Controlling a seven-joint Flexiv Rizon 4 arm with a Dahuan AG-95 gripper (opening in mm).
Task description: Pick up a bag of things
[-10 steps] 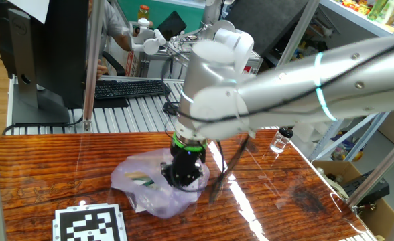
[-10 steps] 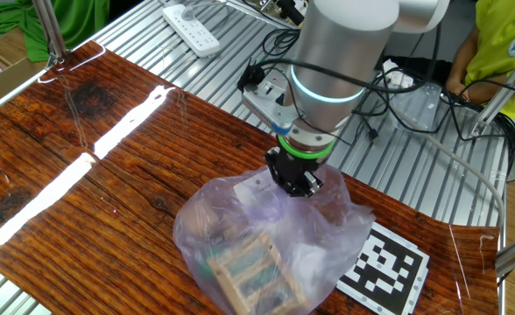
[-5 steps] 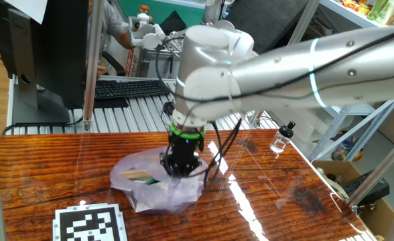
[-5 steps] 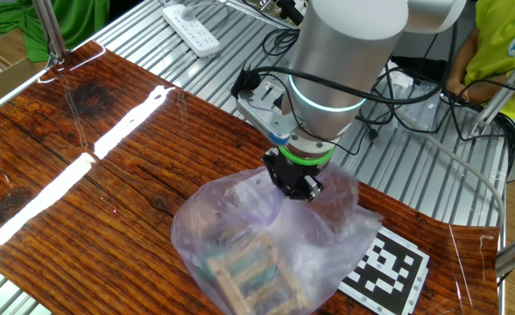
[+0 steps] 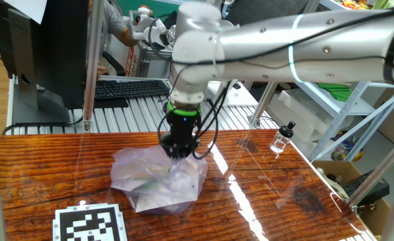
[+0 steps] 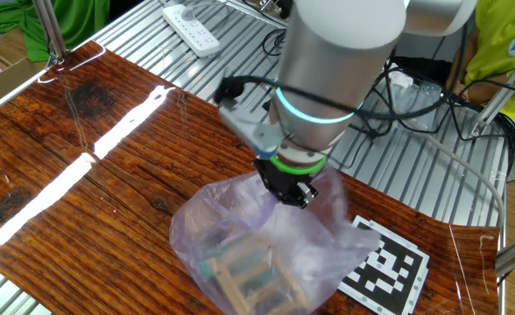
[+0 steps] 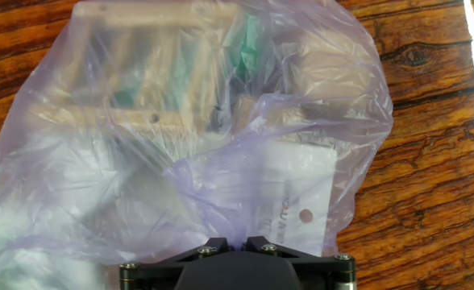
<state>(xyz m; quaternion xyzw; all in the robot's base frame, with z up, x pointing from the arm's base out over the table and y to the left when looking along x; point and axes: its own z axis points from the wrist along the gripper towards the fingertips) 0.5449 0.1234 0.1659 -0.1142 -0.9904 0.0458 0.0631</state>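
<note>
The bag [image 6: 257, 241], its neck pinched in the clenched hand [image 6: 285, 187], sags with its load of things [image 6: 249, 271] near the tabletop [image 6: 91, 192], so a slow, straight lift should keep the thin plastic from slipping or tearing.

No readable words or numbers are showing anywhere. A black-and-white square marker [image 5: 91, 224] is lying on the table's near left; it carries a pattern only. A white card [image 7: 297, 193] inside the bag [image 7: 180, 145] is bearing tiny print too blurred to read.
</note>
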